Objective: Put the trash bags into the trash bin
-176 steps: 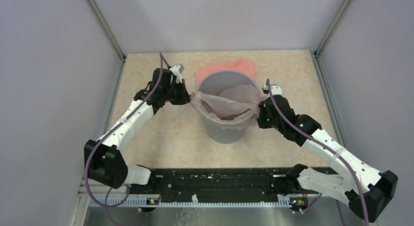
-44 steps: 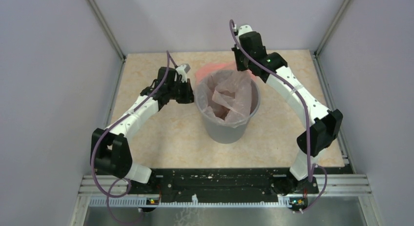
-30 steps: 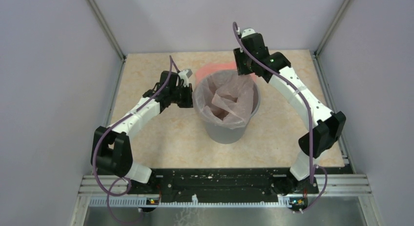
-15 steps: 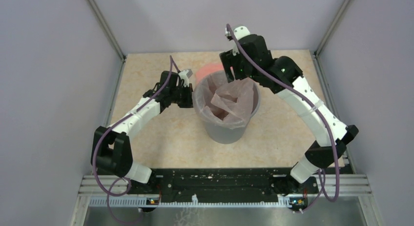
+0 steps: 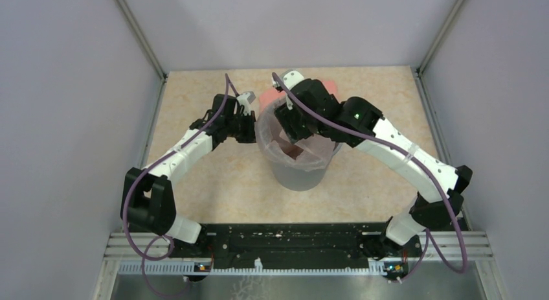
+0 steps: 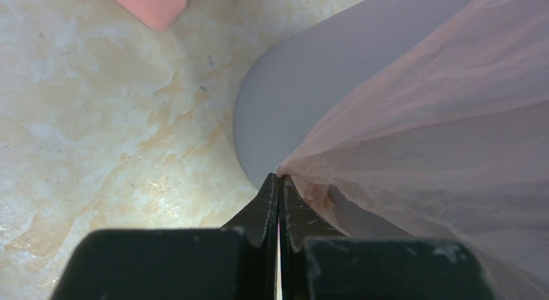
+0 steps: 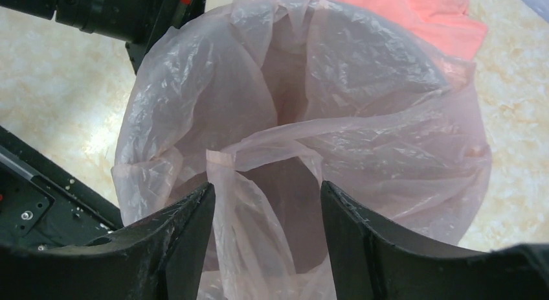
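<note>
The grey trash bin (image 5: 298,173) stands mid-table. The pale pink see-through trash bag (image 5: 309,154) lines its mouth and drapes over the rim; it also shows in the right wrist view (image 7: 362,125) and in the left wrist view (image 6: 440,112). My left gripper (image 5: 251,129) is at the bin's left rim, shut on the bag's edge (image 6: 288,173), beside the bin's grey wall (image 6: 291,105). My right gripper (image 5: 290,125) hangs over the bin's mouth, open, its fingers (image 7: 188,235) either side of a loose fold of bag (image 7: 226,183), not closed on it.
An opaque salmon-pink folded sheet (image 5: 327,86) lies on the table behind the bin, seen also in the right wrist view (image 7: 440,21) and in the left wrist view (image 6: 152,2). Grey walls enclose the table on three sides. The black rail (image 5: 285,238) runs along the near edge.
My right arm has swung from the bin's right rim leftward and up over the bin's mouth. My left gripper has stayed at the left rim, holding the bag.
</note>
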Robot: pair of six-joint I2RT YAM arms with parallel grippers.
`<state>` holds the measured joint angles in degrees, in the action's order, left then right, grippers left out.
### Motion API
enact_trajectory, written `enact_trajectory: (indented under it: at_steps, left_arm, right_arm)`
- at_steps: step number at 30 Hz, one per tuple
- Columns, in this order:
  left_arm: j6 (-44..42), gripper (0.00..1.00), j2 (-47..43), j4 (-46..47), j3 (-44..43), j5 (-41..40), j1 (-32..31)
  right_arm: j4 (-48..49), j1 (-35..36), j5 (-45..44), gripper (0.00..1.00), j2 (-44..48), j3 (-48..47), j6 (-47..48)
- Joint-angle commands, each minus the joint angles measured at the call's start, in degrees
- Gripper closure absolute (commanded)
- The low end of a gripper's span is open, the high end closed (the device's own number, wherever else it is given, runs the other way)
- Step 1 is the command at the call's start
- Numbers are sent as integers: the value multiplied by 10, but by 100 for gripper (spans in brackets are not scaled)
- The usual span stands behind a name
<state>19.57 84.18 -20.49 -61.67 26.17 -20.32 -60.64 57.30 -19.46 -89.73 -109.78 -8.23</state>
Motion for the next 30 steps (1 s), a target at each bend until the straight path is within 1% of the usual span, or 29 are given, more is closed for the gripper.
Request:
enact_trajectory:
  at_steps: [1, 8, 10, 12, 15, 19, 21, 23, 26, 30]
  left_arm:
    - [-4, 100, -6, 27, 3, 12, -2]
    - [-4, 100, -8, 28, 4, 13, -2]
    - [-4, 100, -8, 29, 3, 14, -2]
    - [-4, 100, -9, 30, 3, 16, -2]
    - [-4, 100, -11, 31, 3, 18, -2]
    - [-4, 100, -14, 31, 4, 20, -2]
    - [-4, 100, -13, 32, 5, 22, -2]
    - [-4, 100, -12, 34, 5, 24, -2]
    - [-4, 100, -14, 36, 7, 26, -2]
    - [-1, 100, -14, 47, 14, 35, -2]
  right_arm:
    - [26, 18, 5, 41, 27, 22, -22]
    - [44, 22, 17, 45, 12, 38, -24]
    - [52, 22, 24, 48, 10, 40, -24]
    - [52, 22, 25, 53, 5, 37, -24]
    - [50, 22, 25, 65, 1, 38, -25]
    - [48, 22, 11, 89, 6, 38, -28]
    - [51, 22, -2, 99, 19, 39, -30]
    - [52, 22, -21, 100, 33, 40, -34]
    - [53, 22, -76, 100, 60, 42, -42]
    - [68, 22, -176, 100, 113, 83, -56]
